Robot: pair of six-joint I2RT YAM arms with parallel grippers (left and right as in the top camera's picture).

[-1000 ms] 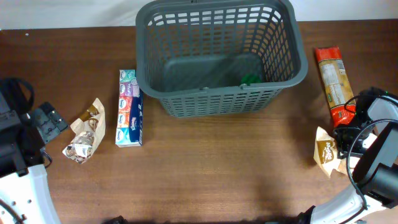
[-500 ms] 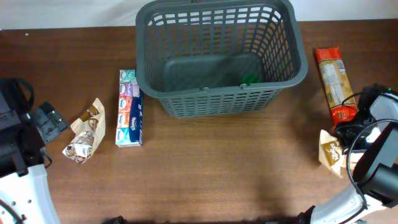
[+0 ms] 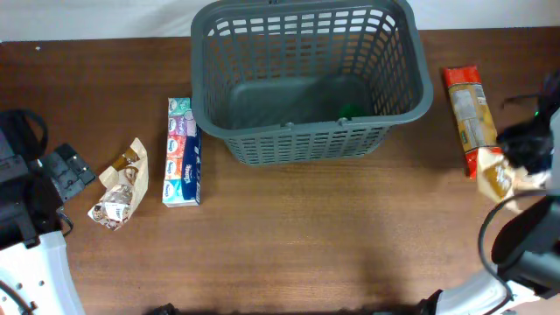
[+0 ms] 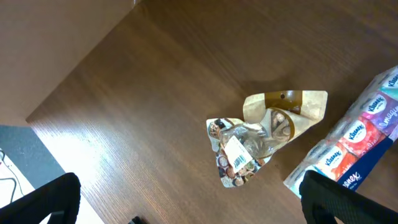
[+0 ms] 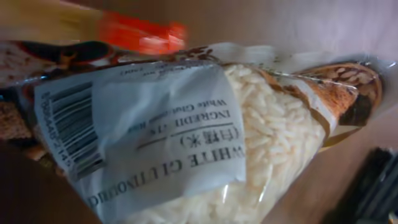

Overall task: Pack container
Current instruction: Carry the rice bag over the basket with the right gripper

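The container, a large dark grey lattice basket, stands at the back centre with a small green item inside. My right gripper is at the far right edge, shut on a clear bag of white rice and holding it above the table. In the right wrist view the rice bag fills the frame and hides the jaws. My left gripper is open and empty at the far left. In the left wrist view its fingers are spread, short of a snack bag.
The snack bag and a tissue multipack lie left of the basket; the multipack also shows in the left wrist view. An orange pasta packet lies right of the basket, just beside the held rice bag.
My right gripper has lifted the rice bag off the table and carried it back and to the right, up beside the pasta packet. The left arm has not moved.
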